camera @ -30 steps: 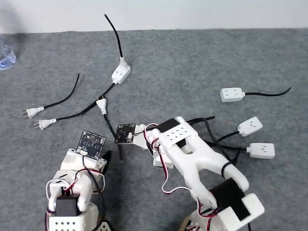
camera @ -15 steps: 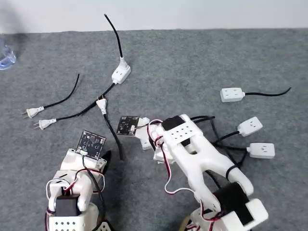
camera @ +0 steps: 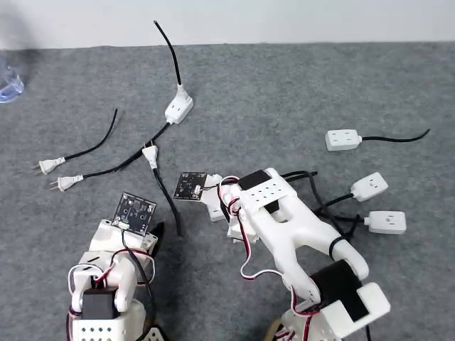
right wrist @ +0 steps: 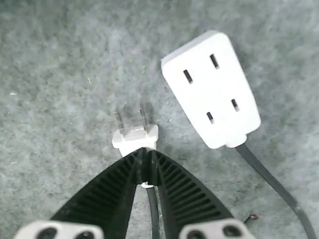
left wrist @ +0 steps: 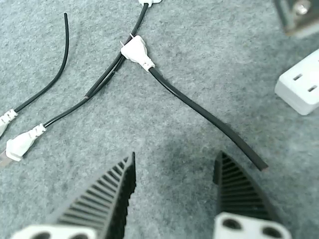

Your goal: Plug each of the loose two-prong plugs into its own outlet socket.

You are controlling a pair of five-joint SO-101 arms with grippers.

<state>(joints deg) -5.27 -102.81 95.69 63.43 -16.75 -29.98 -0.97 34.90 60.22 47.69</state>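
My right gripper (right wrist: 148,152) is shut on the cord neck of a white two-prong plug (right wrist: 134,135), whose prongs point away from the fingers. A white outlet socket (right wrist: 212,89) lies face-up right beside it, apart from the prongs. In the high view this arm (camera: 284,220) sits mid-table over that socket (camera: 215,210). My left gripper (left wrist: 175,159) is open above bare carpet, short of a black cord ending in another white plug (left wrist: 135,50). Two more loose plugs (camera: 46,167) (camera: 64,183) lie at the far left.
Three free sockets (camera: 343,139) (camera: 370,186) (camera: 387,222) lie on the right with tangled black cords. Another socket (camera: 178,108) with a cord sits at the back, and a plug (camera: 149,154) lies just before it. Grey carpet (camera: 270,92) covers the table.
The right arm has shifted a little farther from the table's front and slightly right, carrying the plug. The left arm has kept still.
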